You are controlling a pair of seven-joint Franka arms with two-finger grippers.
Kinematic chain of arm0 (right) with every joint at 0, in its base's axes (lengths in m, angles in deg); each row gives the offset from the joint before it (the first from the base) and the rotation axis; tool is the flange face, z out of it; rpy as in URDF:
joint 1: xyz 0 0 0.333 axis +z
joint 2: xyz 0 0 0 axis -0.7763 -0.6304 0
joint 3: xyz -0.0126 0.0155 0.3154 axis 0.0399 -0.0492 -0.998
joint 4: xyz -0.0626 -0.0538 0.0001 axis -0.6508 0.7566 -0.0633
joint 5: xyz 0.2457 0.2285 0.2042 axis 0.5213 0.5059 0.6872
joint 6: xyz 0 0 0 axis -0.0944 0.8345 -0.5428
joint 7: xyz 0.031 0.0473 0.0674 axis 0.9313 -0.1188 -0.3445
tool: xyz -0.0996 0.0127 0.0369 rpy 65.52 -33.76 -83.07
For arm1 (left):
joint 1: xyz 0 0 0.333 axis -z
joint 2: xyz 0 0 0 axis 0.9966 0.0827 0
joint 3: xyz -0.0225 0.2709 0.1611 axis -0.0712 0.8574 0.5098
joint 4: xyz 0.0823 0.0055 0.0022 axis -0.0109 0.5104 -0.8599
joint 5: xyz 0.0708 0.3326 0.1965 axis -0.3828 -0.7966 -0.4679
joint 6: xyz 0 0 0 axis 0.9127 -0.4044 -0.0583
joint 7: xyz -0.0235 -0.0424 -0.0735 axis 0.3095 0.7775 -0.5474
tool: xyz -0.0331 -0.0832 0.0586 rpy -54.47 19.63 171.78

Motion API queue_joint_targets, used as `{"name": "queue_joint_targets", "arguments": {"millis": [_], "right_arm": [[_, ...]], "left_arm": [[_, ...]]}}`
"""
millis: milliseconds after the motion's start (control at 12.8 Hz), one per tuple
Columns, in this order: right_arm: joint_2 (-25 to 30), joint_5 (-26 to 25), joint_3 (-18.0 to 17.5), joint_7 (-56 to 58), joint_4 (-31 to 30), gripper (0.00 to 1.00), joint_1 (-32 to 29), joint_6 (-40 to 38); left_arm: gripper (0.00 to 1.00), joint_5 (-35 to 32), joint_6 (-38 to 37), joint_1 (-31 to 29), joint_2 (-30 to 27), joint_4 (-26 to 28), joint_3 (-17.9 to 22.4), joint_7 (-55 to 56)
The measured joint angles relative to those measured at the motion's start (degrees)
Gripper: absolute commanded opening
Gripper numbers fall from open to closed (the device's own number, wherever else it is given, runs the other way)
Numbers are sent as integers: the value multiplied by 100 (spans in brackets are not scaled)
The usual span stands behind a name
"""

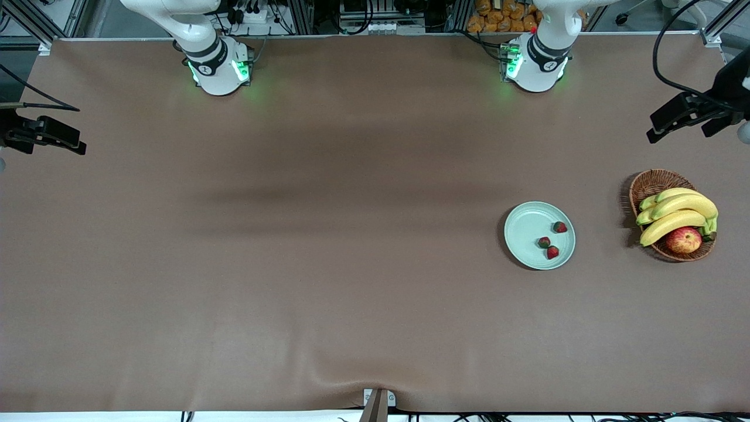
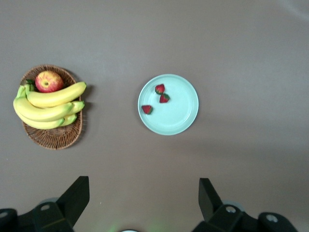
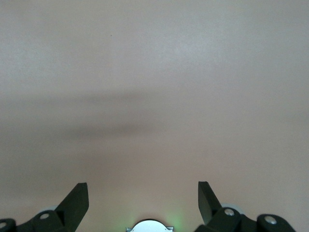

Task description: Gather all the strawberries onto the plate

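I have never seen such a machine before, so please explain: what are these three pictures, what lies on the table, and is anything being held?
Two robot arms stand at a brown table. One picture looks down from across it; the others come from cameras on each wrist. The left gripper and the right gripper are both open, up in the air, holding nothing. Three strawberries lie in the plate. Beside it, toward the left arm's end, a basket holds bananas and an apple.

Both arms are cut off above their bases.
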Motion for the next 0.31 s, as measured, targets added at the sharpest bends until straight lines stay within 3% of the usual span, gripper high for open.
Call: {"name": "queue_joint_targets", "arguments": {"millis": [313], "right_arm": [[2, 0, -3, 0, 39, 100, 7, 0]], "left_arm": [[100, 6, -133, 330, 0, 109, 225, -107]]}}
